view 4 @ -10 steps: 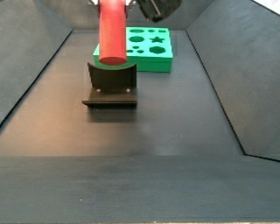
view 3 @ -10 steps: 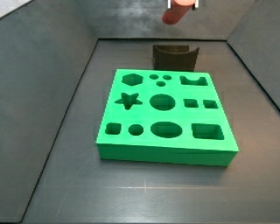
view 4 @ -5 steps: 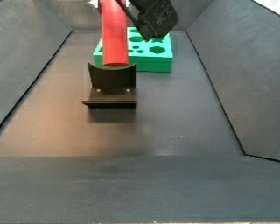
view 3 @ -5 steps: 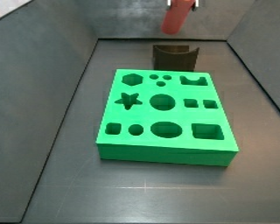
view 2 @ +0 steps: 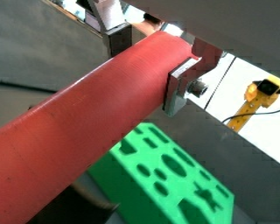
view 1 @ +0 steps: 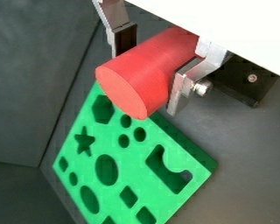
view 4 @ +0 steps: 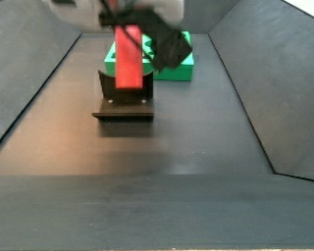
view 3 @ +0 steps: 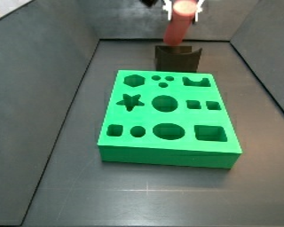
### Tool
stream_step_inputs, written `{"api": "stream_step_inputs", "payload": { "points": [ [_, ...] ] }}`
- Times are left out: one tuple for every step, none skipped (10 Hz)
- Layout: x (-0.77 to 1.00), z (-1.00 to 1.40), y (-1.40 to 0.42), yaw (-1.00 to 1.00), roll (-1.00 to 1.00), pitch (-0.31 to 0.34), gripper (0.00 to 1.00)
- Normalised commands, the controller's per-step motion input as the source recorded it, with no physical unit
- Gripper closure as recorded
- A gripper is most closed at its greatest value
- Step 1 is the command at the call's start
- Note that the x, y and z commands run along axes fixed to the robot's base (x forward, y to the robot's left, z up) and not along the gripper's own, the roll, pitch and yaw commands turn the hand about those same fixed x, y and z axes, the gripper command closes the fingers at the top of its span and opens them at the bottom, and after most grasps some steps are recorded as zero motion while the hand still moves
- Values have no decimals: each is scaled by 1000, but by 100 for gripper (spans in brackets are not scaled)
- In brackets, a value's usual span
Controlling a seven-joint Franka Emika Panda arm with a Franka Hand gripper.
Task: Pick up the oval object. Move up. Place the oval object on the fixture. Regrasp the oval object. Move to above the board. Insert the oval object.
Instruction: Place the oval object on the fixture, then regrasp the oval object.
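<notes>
Wrist views: we see the gripper (view 1: 157, 54) clamped on the oval object (view 1: 146, 72), silver fingers (view 1: 187, 74) pressed against both sides of the red peg; the board (view 1: 125, 166) lies below it. In a wrist view the oval object (view 2: 84, 122) runs long across the frame, with the board (view 2: 171, 174) under it.

Side views: we see the gripper (view 3: 180, 7) holding the oval object (view 3: 177, 28) tilted, just above the fixture (view 3: 177, 58), behind the board (view 3: 169, 115). In a side view the peg (view 4: 129, 57) hangs over the fixture (view 4: 125, 95); we can't tell if they touch.
</notes>
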Motion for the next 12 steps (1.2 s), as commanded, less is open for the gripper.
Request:
{"api": "stream_step_inputs", "payload": {
  "points": [
    [97,-1000,17,-64,-54,-126,100],
    [104,-1000,9,-25,-50,-138,100],
    [94,-832,6,2,-56,-138,100],
    [75,-590,3,30,-64,-124,100],
    [64,-418,4,46,-63,-111,100],
    [50,-240,-18,60,-69,-94,100],
    [46,-177,-22,61,-70,-90,100],
    [0,0,0,0,0,0,0],
    [0,1000,0,-50,5,-72,0],
    [-6,1000,1,-40,10,-72,0],
    [-20,1000,2,-13,17,-67,0],
    [-30,1000,2,12,24,-64,0]
  ]
}}
